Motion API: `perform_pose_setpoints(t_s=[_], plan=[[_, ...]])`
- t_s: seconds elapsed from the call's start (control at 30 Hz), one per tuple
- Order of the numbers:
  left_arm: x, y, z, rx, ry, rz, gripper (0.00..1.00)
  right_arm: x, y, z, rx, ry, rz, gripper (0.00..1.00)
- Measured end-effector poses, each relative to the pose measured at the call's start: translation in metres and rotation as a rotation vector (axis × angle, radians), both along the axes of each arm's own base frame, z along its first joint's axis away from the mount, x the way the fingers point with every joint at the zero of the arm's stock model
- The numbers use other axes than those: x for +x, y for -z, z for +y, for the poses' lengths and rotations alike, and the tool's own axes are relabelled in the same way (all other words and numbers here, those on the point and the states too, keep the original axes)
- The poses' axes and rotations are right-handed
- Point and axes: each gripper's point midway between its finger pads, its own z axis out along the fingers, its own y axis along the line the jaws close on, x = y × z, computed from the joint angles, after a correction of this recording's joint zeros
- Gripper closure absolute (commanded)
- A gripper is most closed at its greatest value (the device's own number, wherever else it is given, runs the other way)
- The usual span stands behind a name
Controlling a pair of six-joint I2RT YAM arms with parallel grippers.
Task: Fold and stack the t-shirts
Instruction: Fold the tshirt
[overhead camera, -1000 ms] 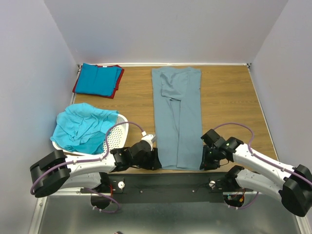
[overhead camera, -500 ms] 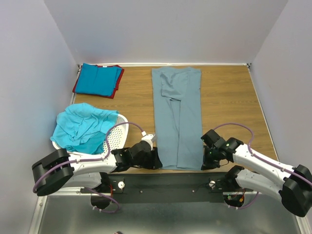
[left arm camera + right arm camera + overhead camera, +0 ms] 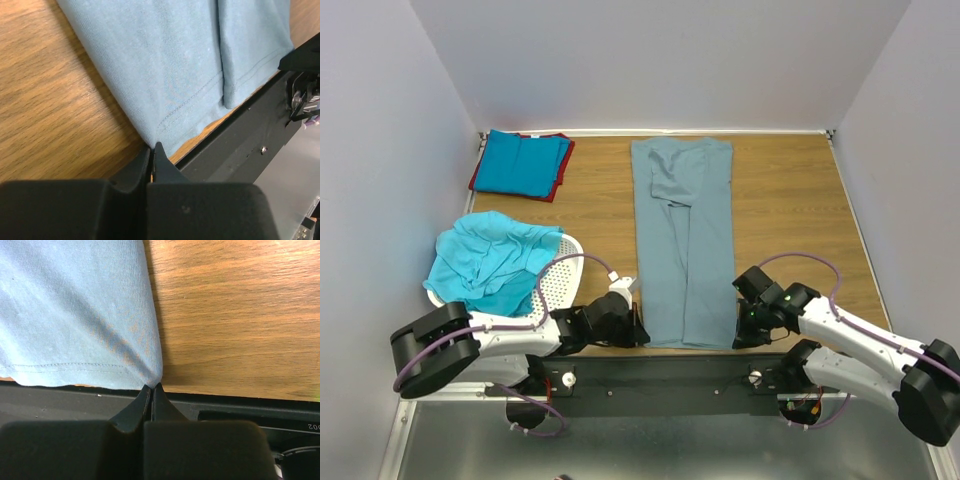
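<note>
left fingers [image 3: 162, 167] closed, tips pinching the near left hem corner of the large dusty grey-blue soft cloth t-shirt [image 3: 682, 240]. right fingers [image 3: 161, 410] closed, tips pinching the near right hem corner of the same shirt. shirt lies flat as a long narrow strip, sides folded in, down the middle of the brown wooden tabletop [image 3: 790, 220]. bright turquoise cloth t-shirt [image 3: 485, 262] heaped over the white perforated plastic basket [image 3: 560, 285], near left. bright blue folded cloth t-shirt [image 3: 520, 163] rests on the red cloth t-shirt [image 3: 556, 190], far left corner
</note>
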Motion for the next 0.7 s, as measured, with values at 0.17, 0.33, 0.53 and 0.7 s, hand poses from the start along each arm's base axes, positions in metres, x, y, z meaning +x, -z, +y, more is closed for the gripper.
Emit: perform_pose_setpoints(t_s=[0.17,0.33,0.53,0.7], plan=[[-0.002,-0.001,0.005,-0.018,-0.014,0.001,1.00,0.001,-0.002,0.001,0.011,0.007,-0.010,1.00],[-0.003,-0.001,0.008,-0.022,-0.026,0.004,1.00,0.001,-0.002,0.002,0.014,0.006,-0.013,1.00],[0.000,-0.003,0.008,-0.029,-0.041,-0.003,1.00,0.006,-0.007,0.003,0.024,0.020,-0.039,1.00],[0.011,-0.017,0.000,-0.065,-0.071,-0.042,1.00,0.021,-0.021,0.012,0.049,0.029,-0.096,1.00]])
